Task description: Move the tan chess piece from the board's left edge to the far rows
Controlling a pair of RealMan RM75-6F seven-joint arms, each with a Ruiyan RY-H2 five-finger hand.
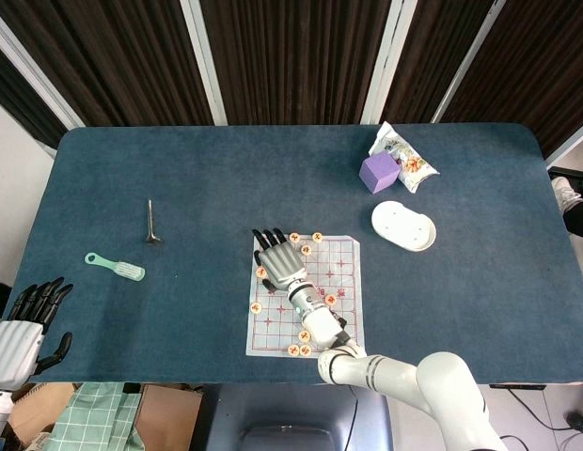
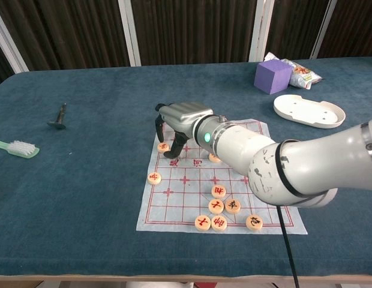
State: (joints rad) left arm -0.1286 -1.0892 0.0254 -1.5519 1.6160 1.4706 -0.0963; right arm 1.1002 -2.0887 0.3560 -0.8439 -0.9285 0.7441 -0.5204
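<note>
This looks like a robot test room or lab rather than a home. A table (image 1: 179,160) covered edge to edge in dark blue felt-like cloth stands against a wall of dark ribbed panels (image 1: 291,56) split by pale metal strips. Assorted props lie scattered with no domestic order: far left of the right hand (image 2: 181,120), a green brush (image 1: 116,266) and a small metal tool (image 1: 152,224); beyond it to the right, a purple cube (image 2: 273,76), a snack packet (image 2: 294,67) and a white oval dish (image 2: 309,110). Below the table's near edge a cardboard box (image 1: 165,413) sits on the floor.
</note>
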